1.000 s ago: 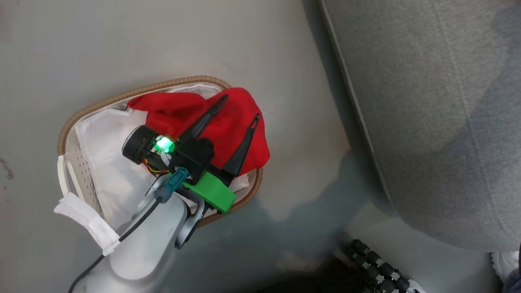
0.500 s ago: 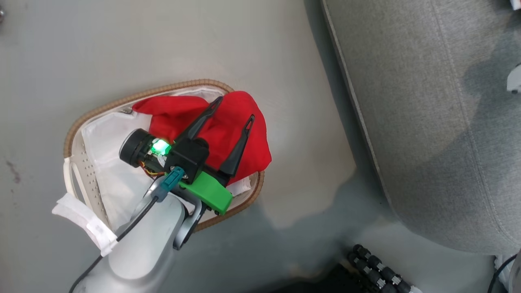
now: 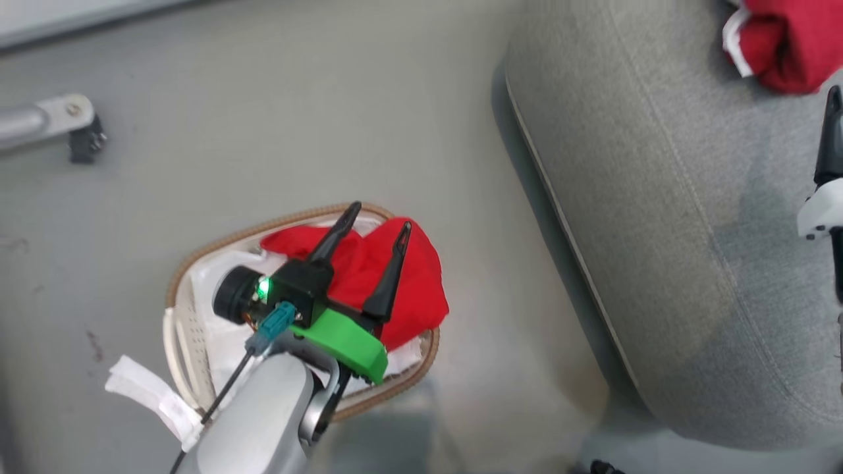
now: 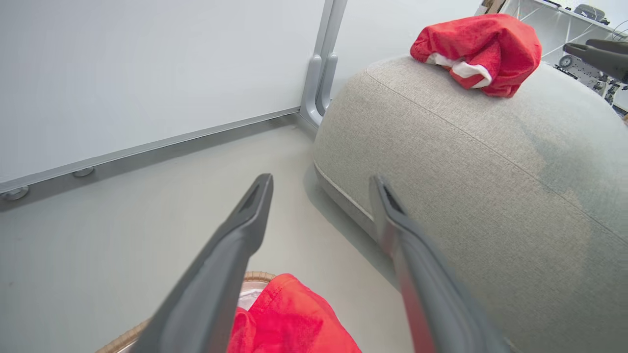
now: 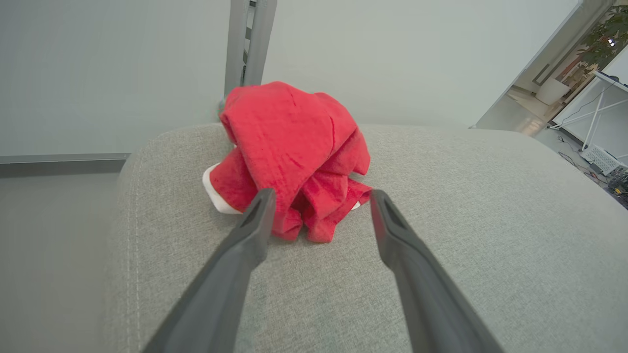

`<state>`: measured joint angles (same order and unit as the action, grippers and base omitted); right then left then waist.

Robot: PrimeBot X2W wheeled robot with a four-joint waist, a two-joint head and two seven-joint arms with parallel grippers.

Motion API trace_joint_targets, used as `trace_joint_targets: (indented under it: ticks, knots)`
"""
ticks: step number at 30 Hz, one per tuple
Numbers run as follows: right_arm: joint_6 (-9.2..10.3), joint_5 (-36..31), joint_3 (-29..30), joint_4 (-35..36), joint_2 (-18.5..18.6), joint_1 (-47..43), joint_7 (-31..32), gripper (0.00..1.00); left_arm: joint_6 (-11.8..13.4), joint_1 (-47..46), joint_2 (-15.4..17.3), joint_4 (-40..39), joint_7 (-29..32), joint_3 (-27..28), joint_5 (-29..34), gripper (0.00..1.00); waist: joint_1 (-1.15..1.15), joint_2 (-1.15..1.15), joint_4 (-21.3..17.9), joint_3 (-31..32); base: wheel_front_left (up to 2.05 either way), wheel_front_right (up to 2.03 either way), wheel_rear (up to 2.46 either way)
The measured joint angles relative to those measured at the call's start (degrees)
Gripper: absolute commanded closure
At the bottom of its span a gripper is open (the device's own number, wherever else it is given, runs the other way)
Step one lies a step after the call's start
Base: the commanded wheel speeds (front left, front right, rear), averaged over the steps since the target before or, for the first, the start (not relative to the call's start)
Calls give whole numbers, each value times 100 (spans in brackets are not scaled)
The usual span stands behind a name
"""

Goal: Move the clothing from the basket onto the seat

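1. Right now my left hand (image 3: 380, 216) sits at the lower middle of the head view, over the basket (image 3: 263, 228). Its two dark fingers are spread wide and grip nothing.
2. Under those fingers a red garment (image 3: 421, 296) is heaped in the right half of the basket and bulges over the brown woven rim on that side. I cannot tell whether my fingers touch the cloth.
3. The white liner (image 3: 220, 342) shows in the left half of the basket, and a white tag on my left arm's cable hangs at the lower left.
4. The basket stands on the grey floor (image 3: 296, 99), apart from the seat (image 3: 658, 230), which lies along the right side of the head view.
5. In the left wrist view the red cloth shows at the bottom edge between my fingers, and the seat rises on the right.
6. My right hand (image 5: 322, 193) hovers low over the seat, its fingers wide apart with nothing between them.
7. The other red garment (image 5: 294, 147) lies crumpled on the seat just beyond those fingertips, at the upper middle of the right wrist view, with white trim at its lower left. Whether a fingertip touches it I cannot tell.
8. In the head view that garment sits in the upper right corner, and my right hand is at the right edge below it.
9. Behind the seat stand a pale wall (image 5: 122, 73) and a grey upright post (image 5: 250, 39).
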<state>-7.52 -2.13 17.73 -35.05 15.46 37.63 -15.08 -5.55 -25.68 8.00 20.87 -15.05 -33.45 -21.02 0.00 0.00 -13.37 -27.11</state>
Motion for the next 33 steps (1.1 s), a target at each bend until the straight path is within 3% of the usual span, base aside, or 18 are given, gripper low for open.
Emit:
trace_joint_targets:
  ticks: [8,17,26,33]
  knots:
    - [0,19,-557,132,-74,-247,0,0,-52,617,-237,145,-9,588,-20,0,0,0,244,967,0,0,0]
    - [0,333,-1214,456,-694,-788,0,0,53,1468,-336,54,-10,1725,42,0,0,0,662,1955,0,0,0]
    - [0,577,-1545,1040,-1182,-1763,0,0,80,2155,-391,-91,-12,2603,146,0,0,0,1219,2398,0,0,0]
    - [0,737,-1582,1395,-1261,-2504,0,0,66,2536,-467,-111,-12,2885,255,0,0,0,1536,2586,0,0,0]
